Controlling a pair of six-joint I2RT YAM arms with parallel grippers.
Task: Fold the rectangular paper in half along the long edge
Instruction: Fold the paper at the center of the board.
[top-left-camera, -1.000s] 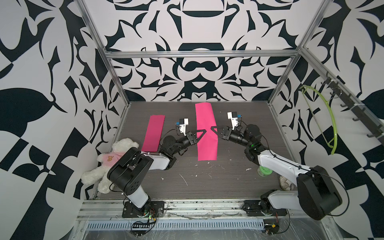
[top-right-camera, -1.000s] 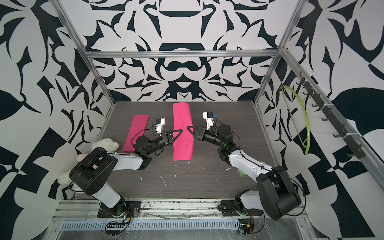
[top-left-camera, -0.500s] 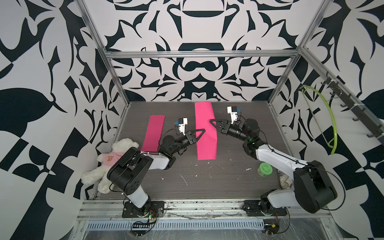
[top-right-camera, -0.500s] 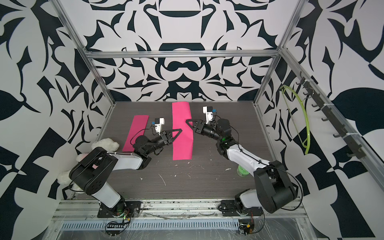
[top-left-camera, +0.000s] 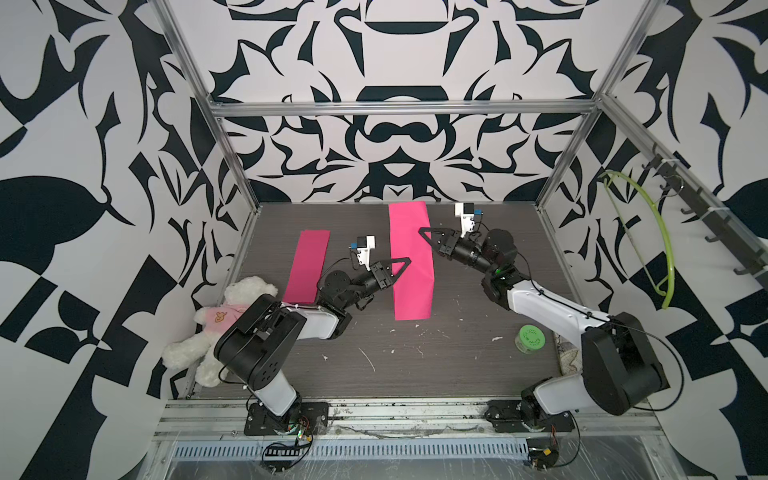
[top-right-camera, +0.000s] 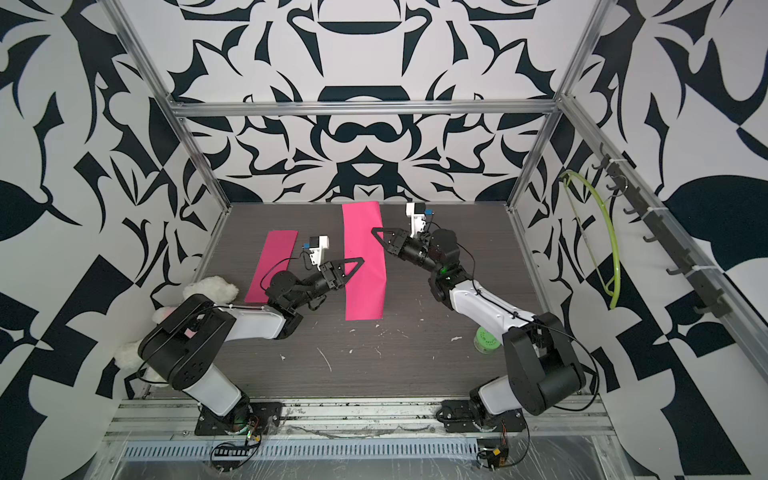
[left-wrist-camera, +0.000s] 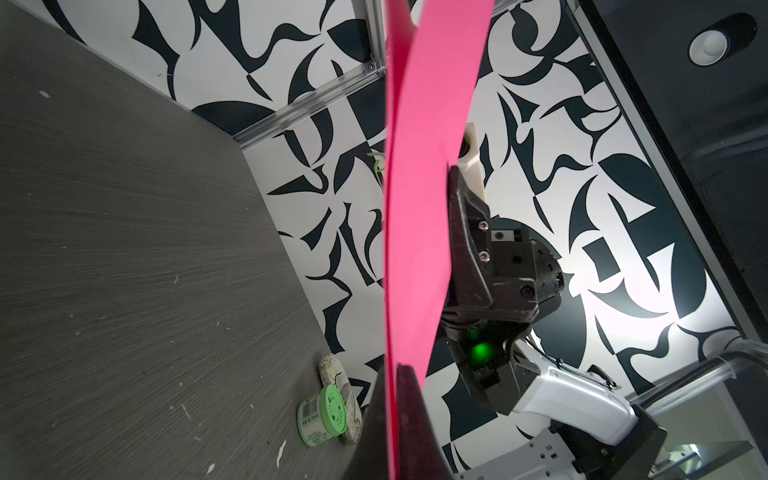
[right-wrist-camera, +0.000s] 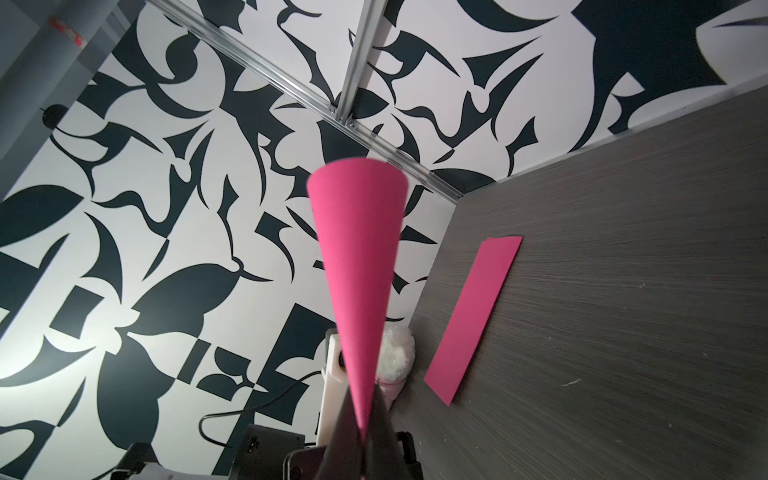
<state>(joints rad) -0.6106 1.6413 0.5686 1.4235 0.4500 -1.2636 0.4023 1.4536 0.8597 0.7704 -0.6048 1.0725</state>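
Table: the dark grey wood-grain table (top-left-camera: 457, 353) carries the whole scene, with pale scraps scattered over its near half.
Paper: the pink rectangular paper (top-left-camera: 409, 257) sits mid-table toward the back. It is lifted and bowed between the two arms, with a kink on its right long edge. I cannot tell whether its near end touches the table.
Bear: a white plush bear (top-left-camera: 245, 293) in a pink top lies at the table's left edge, well apart from the paper.
Strip: a darker pink strip (top-left-camera: 309, 266) lies flat beside the left arm and nothing touches it.
Left gripper: the left gripper (top-left-camera: 404, 262) is clamped tight on the paper's left long edge.
Right gripper: the right gripper (top-left-camera: 424, 232) has narrow jaws around the opposite edge, farther back. I cannot tell whether they actually pinch it.
Jar: a small green-lidded jar (top-left-camera: 532, 338) stands by the right arm.
Main risk: if the right hold is loose, the edge probably slips out and the sheet swings on one clamp.
Second risk: the grips sit staggered along the length, so the long edges may meet askew and crease crooked.
Lesser risk: pressing down could set the kink as a stray crease.
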